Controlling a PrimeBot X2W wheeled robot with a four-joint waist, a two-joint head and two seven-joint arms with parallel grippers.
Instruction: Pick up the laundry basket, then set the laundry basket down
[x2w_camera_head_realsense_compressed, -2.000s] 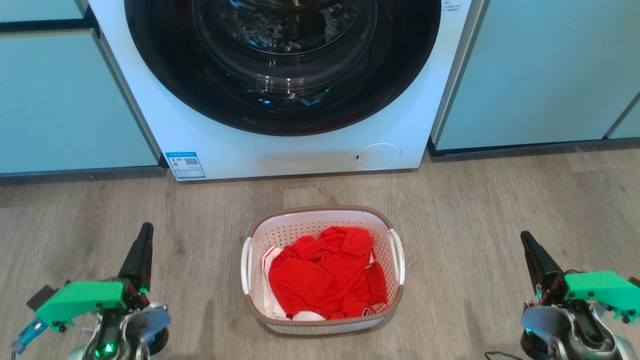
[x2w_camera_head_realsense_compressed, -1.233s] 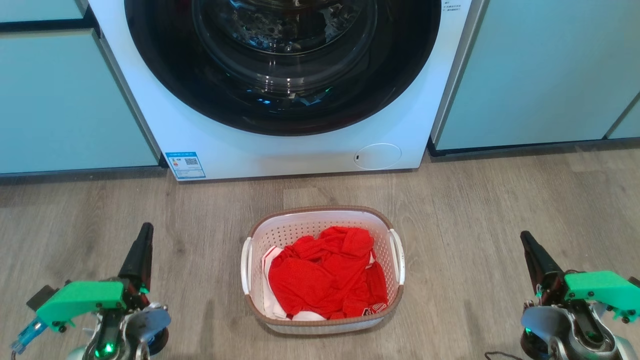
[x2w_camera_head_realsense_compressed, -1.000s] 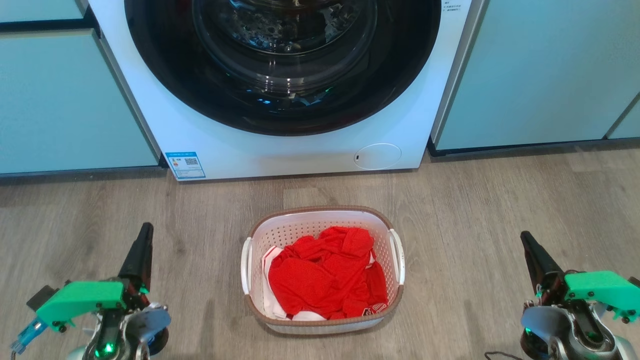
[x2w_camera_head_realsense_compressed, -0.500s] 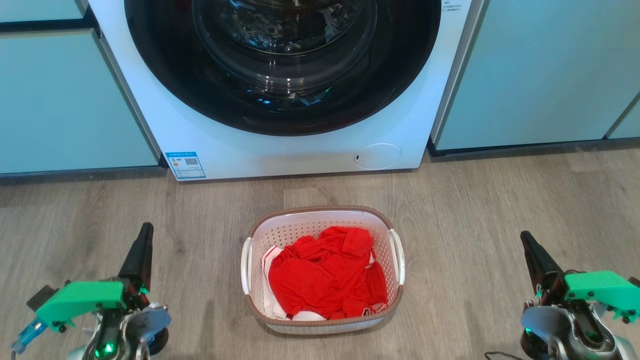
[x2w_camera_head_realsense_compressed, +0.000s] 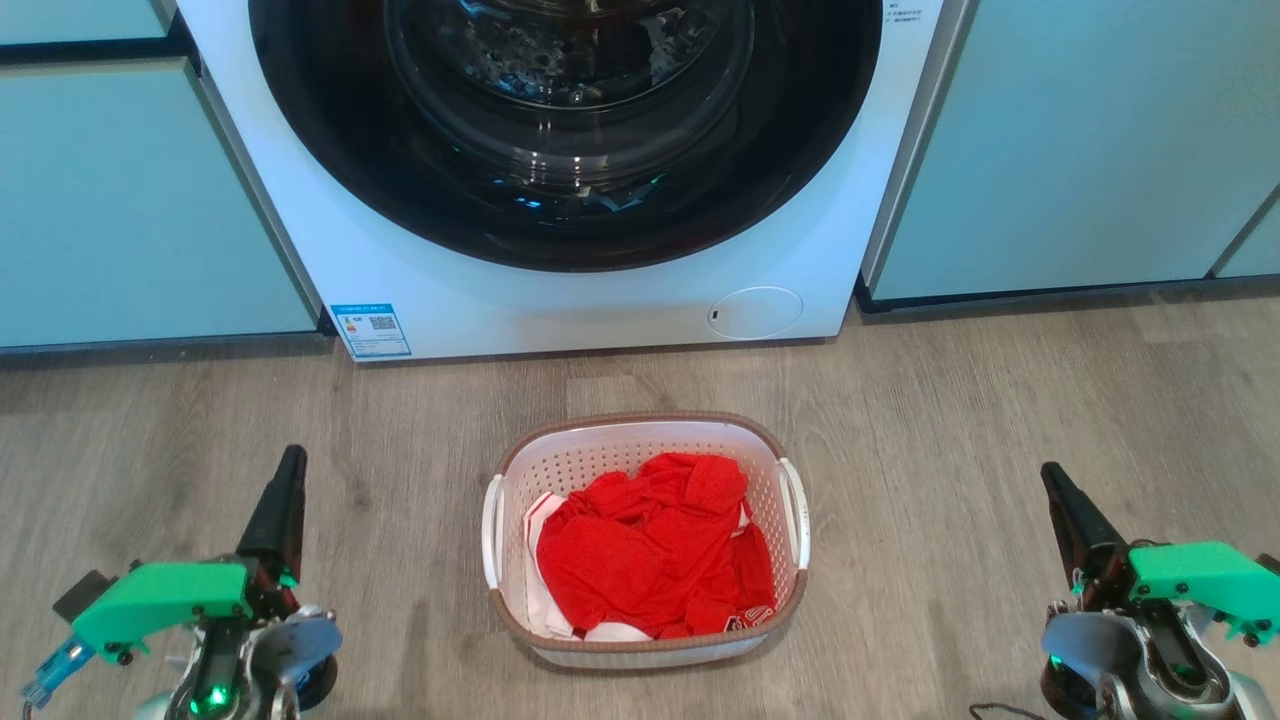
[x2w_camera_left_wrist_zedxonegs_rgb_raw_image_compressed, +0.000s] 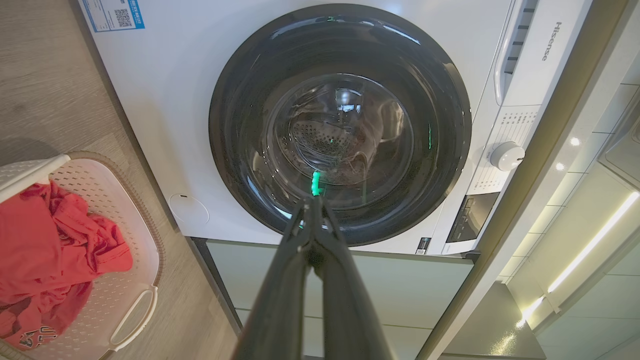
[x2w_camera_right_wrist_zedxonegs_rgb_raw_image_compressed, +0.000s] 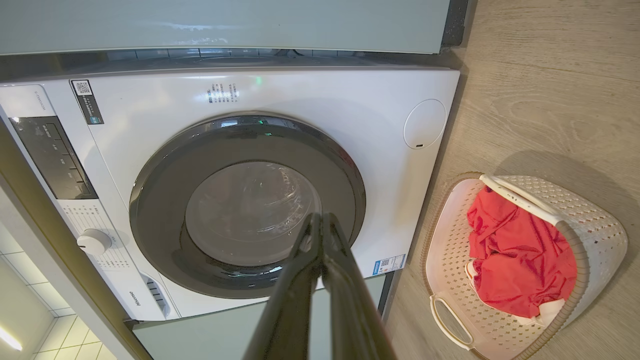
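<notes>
The small white perforated plastic laundry basket with a brown rim (x2w_camera_head_realsense_compressed: 640, 418) is standing on the floor straight ahead of me, between my two grippers and slightly forward of them. My left gripper (x2w_camera_head_realsense_compressed: 291, 460) and my right gripper (x2w_camera_head_realsense_compressed: 1049, 472) are hovering well apart from it, both pinched together and holding nothing. Neither is looking clearly nearer. Its white left handle (x2w_camera_head_realsense_compressed: 490, 530) is facing my left gripper and its white right handle (x2w_camera_head_realsense_compressed: 800, 525) my right one, so I am judging that each arm must travel inward. Its longer axis runs left to right. The grey wood-look floor (x2w_camera_head_realsense_compressed: 950, 400) is lying flat. The white front-loading washing machine (x2w_camera_head_realsense_compressed: 600, 310) is standing near behind the basket, between pale blue-green cabinet fronts (x2w_camera_head_realsense_compressed: 130, 200).
</notes>
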